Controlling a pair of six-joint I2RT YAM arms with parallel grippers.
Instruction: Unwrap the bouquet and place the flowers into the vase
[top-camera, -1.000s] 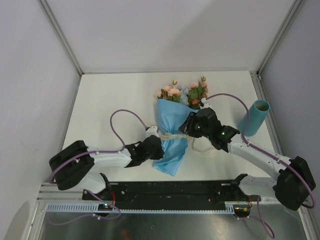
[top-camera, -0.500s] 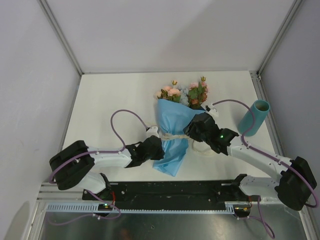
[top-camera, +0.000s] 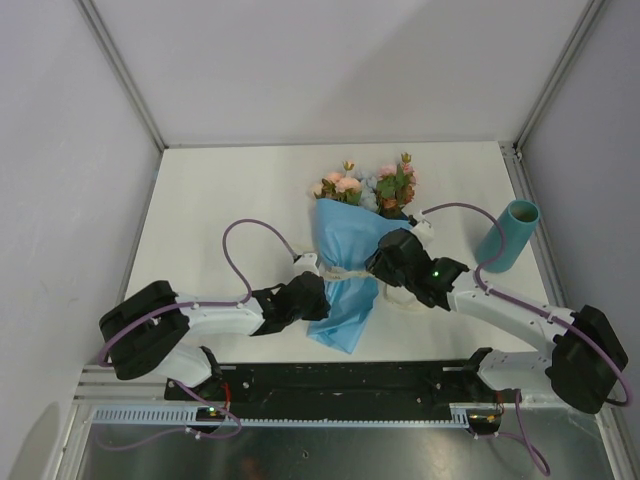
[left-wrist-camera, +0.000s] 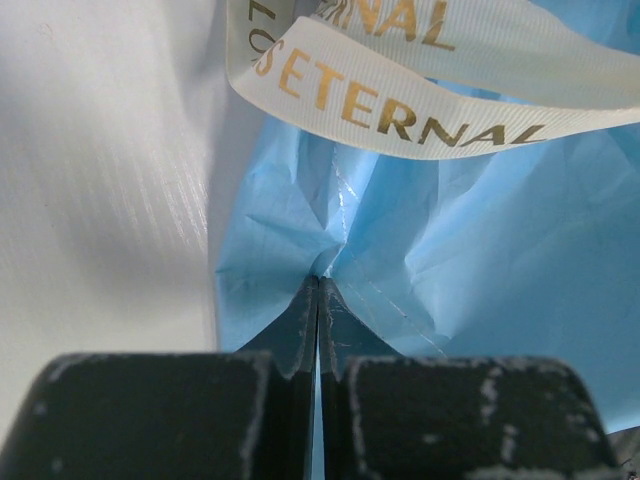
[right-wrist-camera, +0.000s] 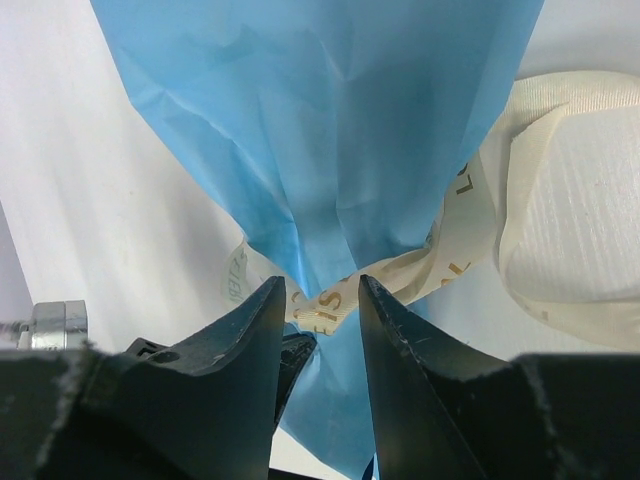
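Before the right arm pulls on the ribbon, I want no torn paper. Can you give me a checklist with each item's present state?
1. Left fingers anchoring the wrap: ok. They are shut on a fold of the blue paper, near its edge.
2. Right fingers gripping the ribbon: not ok. They are open, and the ribbon lies beneath the tips.
3. Ribbon undone: not ok. It circles the waist of the bouquet.
4. Flowers free of the paper: not ok. Their stems sit inside the wrap.
5. Vase clear of the work: ok. It is off to the right, and no fingers are on it.
6. Vase empty: cannot tell. Only its side and mouth show.
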